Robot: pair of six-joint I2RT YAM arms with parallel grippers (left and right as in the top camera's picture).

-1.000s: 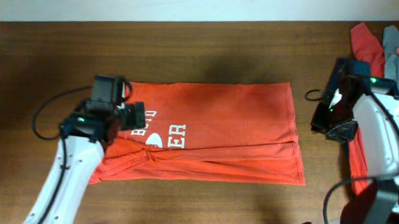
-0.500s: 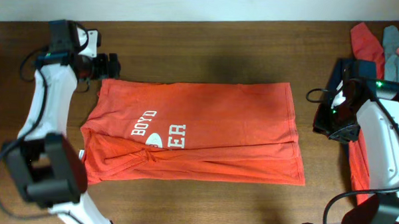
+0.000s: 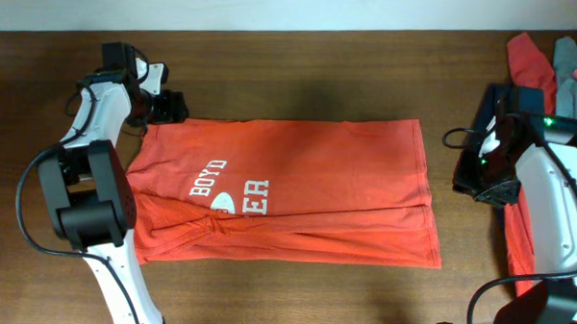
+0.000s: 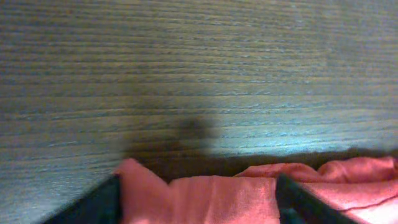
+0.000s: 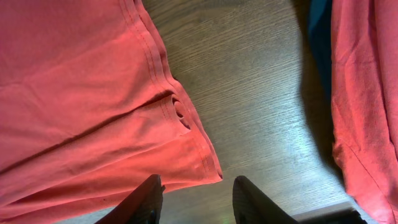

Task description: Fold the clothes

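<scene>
Wooden table (image 3: pixel 301 76): T-shirt (image 3: pixel 297 196) spread, clothes pile (image 3: pixel 535 60) far right; left gripper (image 4: pixel 197 190), right gripper (image 5: pixel 199 186) part open.

i work over a dark brown wooden table (image 3: pixel 301 76), its grain running left to right. along the far edge a pale wall (image 3: pixel 275 8) shows as a thin strip. close up, soft light leaves a pale sheen on the wood.

The pile of clothes (image 3: pixel 535 57) runs off the right edge, partly under the right arm (image 3: pixel 549 186).
</scene>
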